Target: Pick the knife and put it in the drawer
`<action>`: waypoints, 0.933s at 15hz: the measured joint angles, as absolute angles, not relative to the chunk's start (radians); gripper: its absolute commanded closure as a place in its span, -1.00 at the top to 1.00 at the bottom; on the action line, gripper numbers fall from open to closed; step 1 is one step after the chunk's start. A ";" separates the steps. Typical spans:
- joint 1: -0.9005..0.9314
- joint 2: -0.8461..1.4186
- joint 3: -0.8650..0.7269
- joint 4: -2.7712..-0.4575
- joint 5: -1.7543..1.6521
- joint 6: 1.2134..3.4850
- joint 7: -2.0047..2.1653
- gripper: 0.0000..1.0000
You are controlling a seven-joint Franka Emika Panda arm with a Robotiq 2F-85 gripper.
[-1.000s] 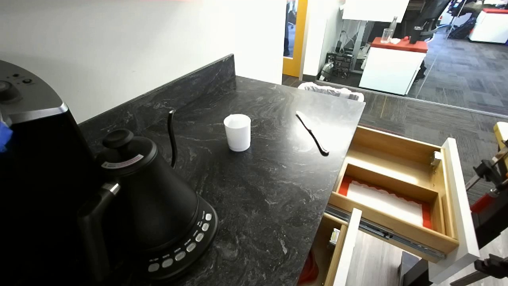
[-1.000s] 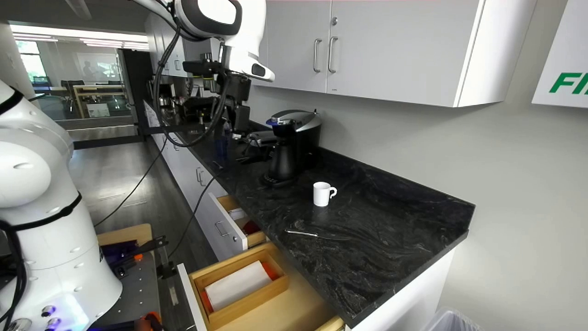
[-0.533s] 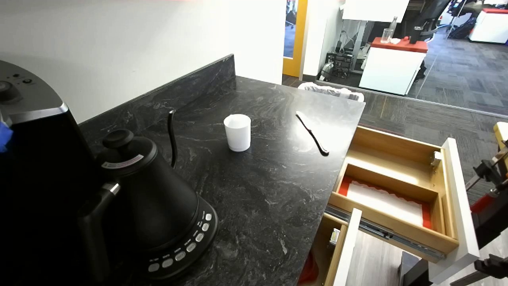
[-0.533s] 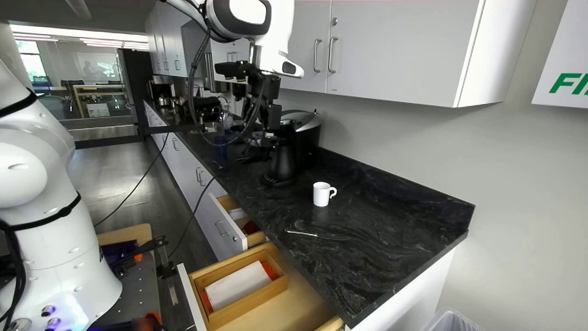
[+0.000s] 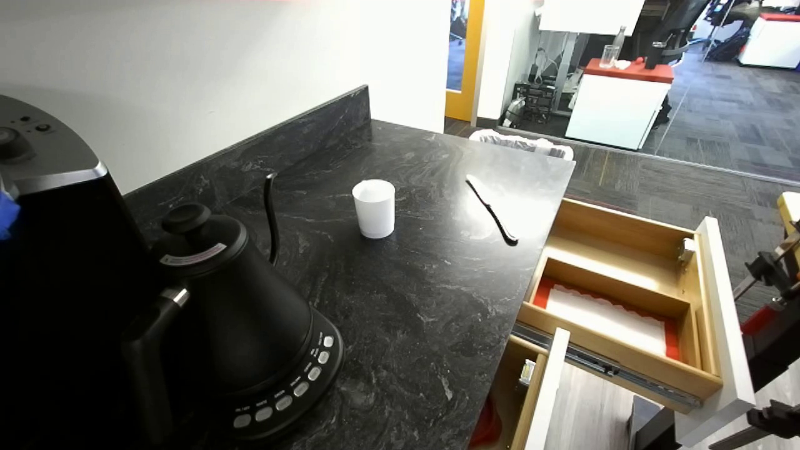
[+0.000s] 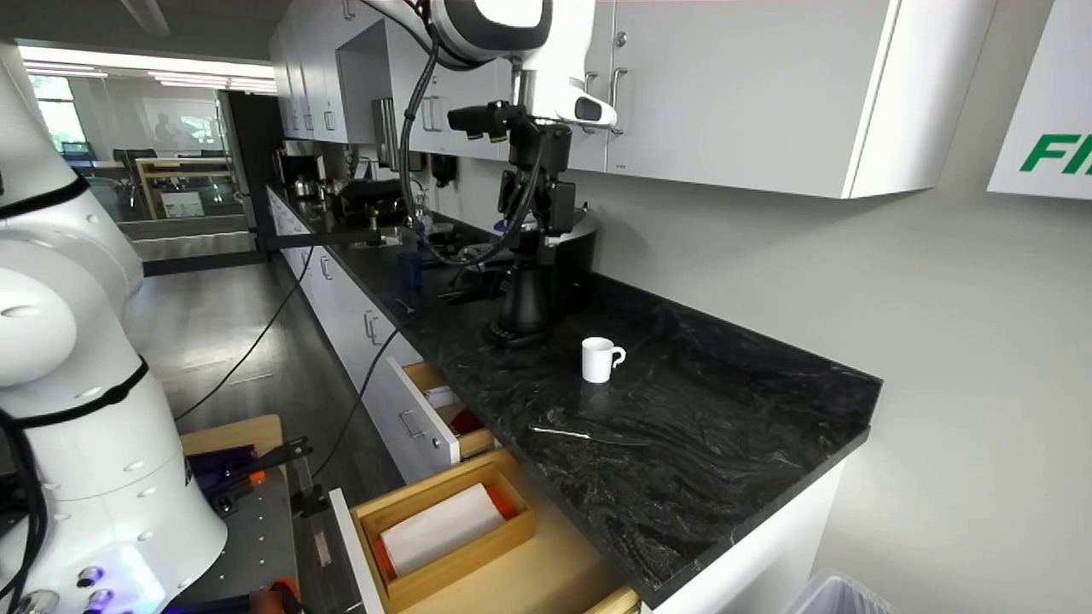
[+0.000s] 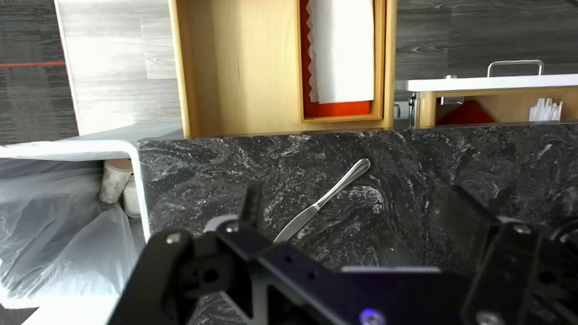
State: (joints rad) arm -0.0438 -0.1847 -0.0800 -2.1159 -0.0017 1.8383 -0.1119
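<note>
The knife (image 5: pixel 498 223) lies flat on the dark counter; it looks dark there and silver in the wrist view (image 7: pixel 342 183). It also shows in an exterior view (image 6: pixel 559 432). My gripper (image 7: pixel 354 198) is open and empty; the knife shows between its spread fingers, its blade tip hidden behind the gripper's bracket. In an exterior view the gripper (image 6: pixel 539 243) hangs well above the counter, in line with the kettle. The drawer (image 5: pixel 723 312) stands pulled out below the counter edge, with its pale floor showing in an exterior view (image 6: pixel 512 580) and the wrist view (image 7: pixel 253 67).
A white cup (image 5: pixel 375 212) stands near the knife. A black kettle (image 5: pixel 244 319) and a coffee machine (image 5: pixel 56 156) stand along the wall. A smaller drawer (image 6: pixel 418 418) is partly open beside the big one. A lined bin (image 7: pixel 67 225) stands at the counter's end.
In an exterior view my arm and gripper have moved steadily to the right, from over the far counter to in front of the kettle. The knife, cup and drawers have not moved.
</note>
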 measured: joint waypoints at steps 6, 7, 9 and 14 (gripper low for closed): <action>-0.044 -0.185 -0.077 -2.116 -0.007 1.839 -0.111 1.00; -0.044 -0.189 -0.076 -2.117 -0.020 1.842 -0.105 1.00; -0.044 -0.190 -0.065 -2.124 -0.072 1.873 -0.048 1.00; -0.032 -0.060 0.012 -2.167 -0.165 2.033 0.257 1.00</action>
